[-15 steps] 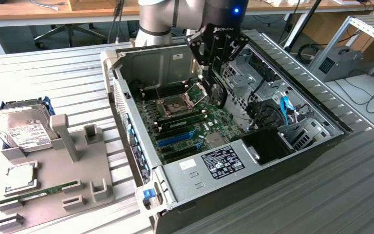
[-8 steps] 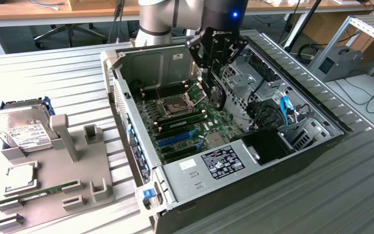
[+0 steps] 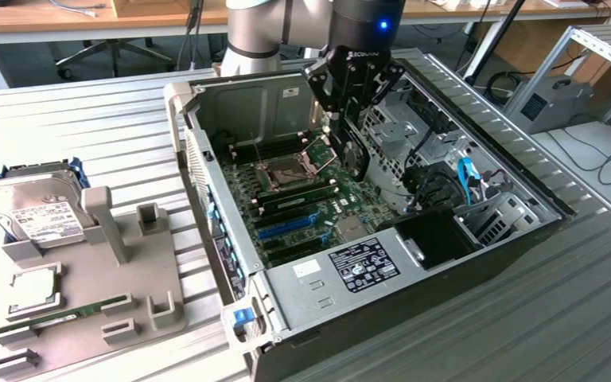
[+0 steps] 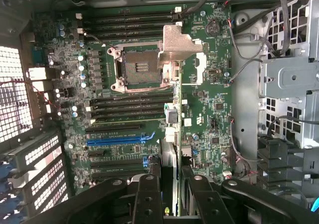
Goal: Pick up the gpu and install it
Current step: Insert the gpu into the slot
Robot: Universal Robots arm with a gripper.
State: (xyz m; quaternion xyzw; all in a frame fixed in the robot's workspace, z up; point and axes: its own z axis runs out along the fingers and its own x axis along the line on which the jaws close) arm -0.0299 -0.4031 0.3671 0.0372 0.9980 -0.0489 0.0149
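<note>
The gpu [image 3: 352, 151] hangs on edge inside the open computer case [image 3: 317, 290], just above the green motherboard [image 3: 317, 199]. My gripper [image 3: 348, 111] is shut on its upper edge. In the exterior view the card's black round fan faces away from the drive-bay side. The wrist view looks straight down: the gpu [image 4: 172, 134] appears as a thin edge running between my two black fingers [image 4: 148, 196], and its silver end bracket [image 4: 177, 45] sits over the CPU socket [image 4: 137, 67]. The blue expansion slot [image 4: 119, 139] lies just beside the card's edge.
Drive bays and loose cables [image 3: 465, 179] crowd the case on the exterior view's right. The rear wall with slot covers [image 4: 35, 154] stands beside the slots. Outside, on the exterior view's left, a grey tray [image 3: 152, 278] holds a hard drive [image 3: 35, 211], a CPU [image 3: 35, 286] and a memory stick [image 3: 67, 313].
</note>
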